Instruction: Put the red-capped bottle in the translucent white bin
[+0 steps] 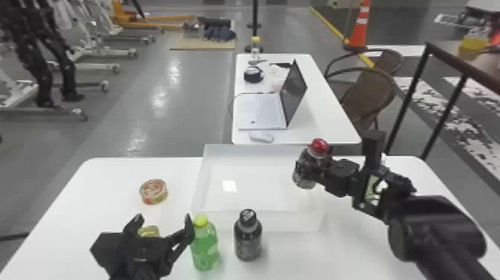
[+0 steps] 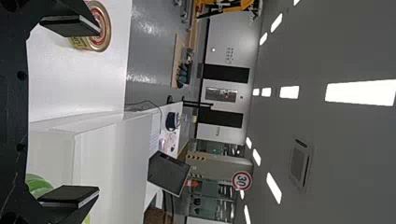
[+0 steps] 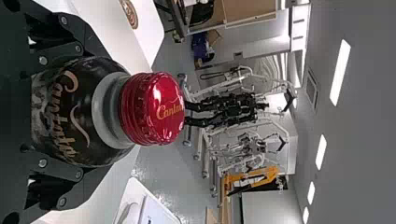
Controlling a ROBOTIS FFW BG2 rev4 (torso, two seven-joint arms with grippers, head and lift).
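My right gripper [image 1: 320, 172] is shut on the red-capped bottle [image 1: 305, 166], which it holds nearly upright over the right side of the translucent white bin [image 1: 260, 219]. In the right wrist view, the dark-labelled bottle [image 3: 70, 112] fills the space between the fingers of my right gripper [image 3: 77, 112], its red cap pointing away from the palm. My left gripper [image 1: 162, 223] stands open at the near left of the table, just left of the green bottle. The left wrist view shows my left gripper [image 2: 70, 112] with its fingers wide apart and nothing held.
A green bottle [image 1: 204, 245] and a black-capped dark bottle [image 1: 248, 238] stand in front of the bin. A round can [image 1: 153, 191] lies left of it, and a yellowish can [image 1: 149, 231] is behind my left gripper. Another table [image 1: 316, 123] with a laptop stands beyond.
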